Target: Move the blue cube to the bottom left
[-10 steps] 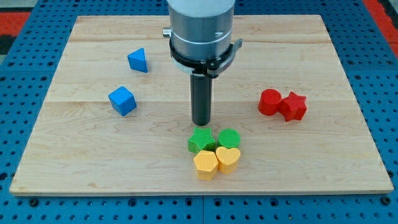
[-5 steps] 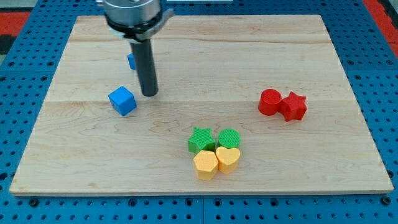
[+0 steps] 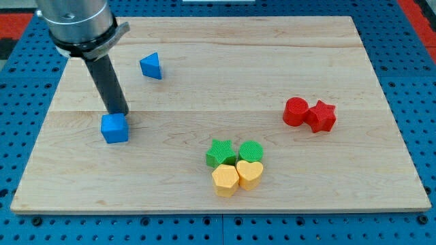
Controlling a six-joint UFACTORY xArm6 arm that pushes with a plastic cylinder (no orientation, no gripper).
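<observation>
Pressing at the blue cube (image 3: pixel 114 128) from its 12 o'clock, my tip (image 3: pixel 118 113) touches its top edge, left-centre on the tabletop (image 3: pixel 204 82). No pincer here. Off-centre contact could spin the cube sideways.

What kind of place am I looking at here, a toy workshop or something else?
Most likely a robotics lab test bench. A wooden board lies on a blue perforated base, small coloured blocks such as the blue cube and the red pair are scattered on it, and my tip sits just above the cube.
</observation>
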